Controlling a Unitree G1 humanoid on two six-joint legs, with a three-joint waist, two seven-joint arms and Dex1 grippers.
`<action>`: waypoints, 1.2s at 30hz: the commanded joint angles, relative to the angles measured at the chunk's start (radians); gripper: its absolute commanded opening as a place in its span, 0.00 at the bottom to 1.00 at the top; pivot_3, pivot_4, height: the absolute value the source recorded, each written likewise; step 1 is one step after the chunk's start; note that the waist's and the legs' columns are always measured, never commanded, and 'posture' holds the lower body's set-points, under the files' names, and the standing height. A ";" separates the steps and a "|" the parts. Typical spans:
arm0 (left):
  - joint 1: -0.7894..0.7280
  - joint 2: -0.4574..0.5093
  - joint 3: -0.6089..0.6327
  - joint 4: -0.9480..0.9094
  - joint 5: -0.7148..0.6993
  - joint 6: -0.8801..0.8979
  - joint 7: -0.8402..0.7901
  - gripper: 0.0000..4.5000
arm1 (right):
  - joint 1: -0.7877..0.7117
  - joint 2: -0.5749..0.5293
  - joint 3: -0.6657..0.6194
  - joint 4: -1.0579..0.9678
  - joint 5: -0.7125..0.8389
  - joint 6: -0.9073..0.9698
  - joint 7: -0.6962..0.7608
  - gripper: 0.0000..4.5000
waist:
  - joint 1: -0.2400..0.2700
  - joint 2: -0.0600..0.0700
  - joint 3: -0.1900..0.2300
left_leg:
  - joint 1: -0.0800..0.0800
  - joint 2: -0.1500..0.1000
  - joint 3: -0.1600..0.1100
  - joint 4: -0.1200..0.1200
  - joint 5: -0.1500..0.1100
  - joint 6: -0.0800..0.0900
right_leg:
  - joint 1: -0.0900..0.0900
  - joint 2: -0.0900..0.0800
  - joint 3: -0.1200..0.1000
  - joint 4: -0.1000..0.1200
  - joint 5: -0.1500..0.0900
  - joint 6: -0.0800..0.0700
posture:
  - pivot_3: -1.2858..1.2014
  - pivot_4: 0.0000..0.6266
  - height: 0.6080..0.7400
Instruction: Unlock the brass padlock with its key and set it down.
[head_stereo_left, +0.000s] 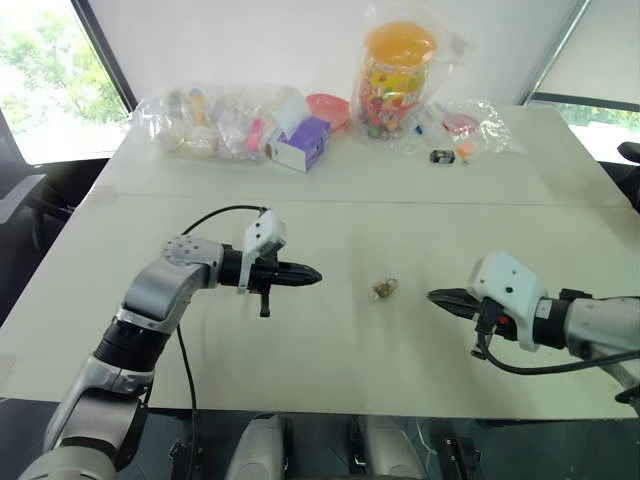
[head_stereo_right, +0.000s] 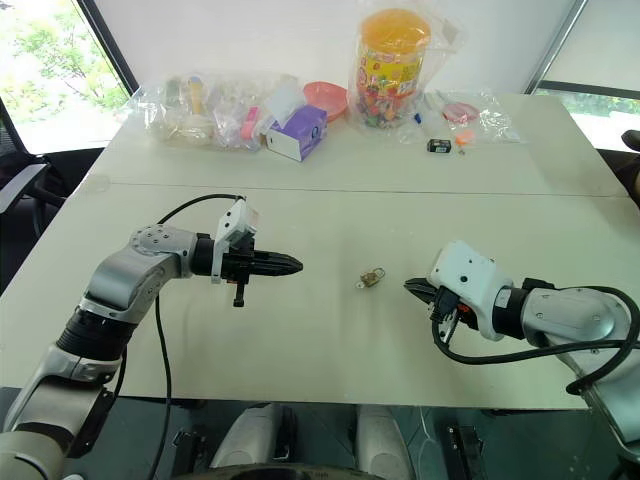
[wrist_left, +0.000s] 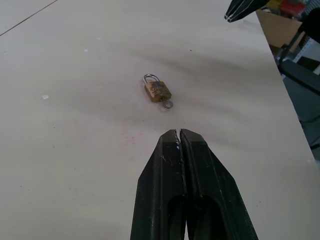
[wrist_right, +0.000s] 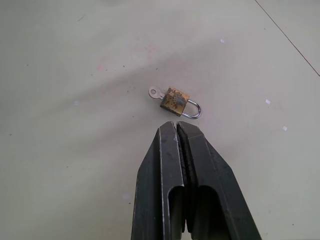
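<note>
A small brass padlock (wrist_left: 157, 90) lies flat on the pale table (head_stereo_left: 330, 340), its silvery loop (wrist_left: 151, 77) seated in the body and a small silver key (wrist_left: 167, 104) protruding from the opposite end. Nothing touches it. It rests between the robot's two arms, somewhat closer to the right one. The left gripper (head_stereo_left: 314, 275) hangs above the table to the padlock's left, its two black fingers pressed together and pinching nothing, aimed toward the lock. The right gripper (head_stereo_left: 433, 296) faces it from the other side, near the padlock, its fingers likewise pressed tight and empty. Along the table's far edge sit clear plastic bags (head_stereo_left: 205, 125) of small items, a purple and white box (head_stereo_left: 300, 143), a pink bowl (head_stereo_left: 330, 106), a tall jar with an orange lid (head_stereo_left: 395, 75) and a small black object (head_stereo_left: 441, 156).
</note>
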 joint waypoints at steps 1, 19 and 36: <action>-0.011 0.002 0.016 -0.029 -0.003 -0.015 0.006 0.01 | -0.024 -0.023 0.005 0.022 -0.021 -0.048 0.019 0.00 | 0.000 0.000 0.000 | 0.000 0.000 0.000 0.000 0.000 0.000 | 0.000 0.000 0.000 0.000 0.000 0.000 | 0.52 0.24 0.96; -0.019 -0.014 0.011 -0.018 0.016 -0.047 0.032 0.00 | -0.459 0.032 0.465 0.581 -0.312 -0.478 0.290 0.98 | -0.004 0.000 0.000 | 0.000 0.000 0.001 0.000 0.000 0.000 | 0.000 -0.001 0.000 0.000 0.000 0.000 | 0.52 0.24 0.96; 0.023 0.007 0.032 -0.086 0.011 -0.034 0.088 0.00 | -0.727 0.289 0.573 1.166 -0.433 -0.700 0.425 0.98 | -0.015 0.000 0.000 | 0.001 0.000 0.002 0.001 0.000 0.000 | -0.001 -0.003 0.000 0.002 0.000 0.000 | 0.52 0.24 0.96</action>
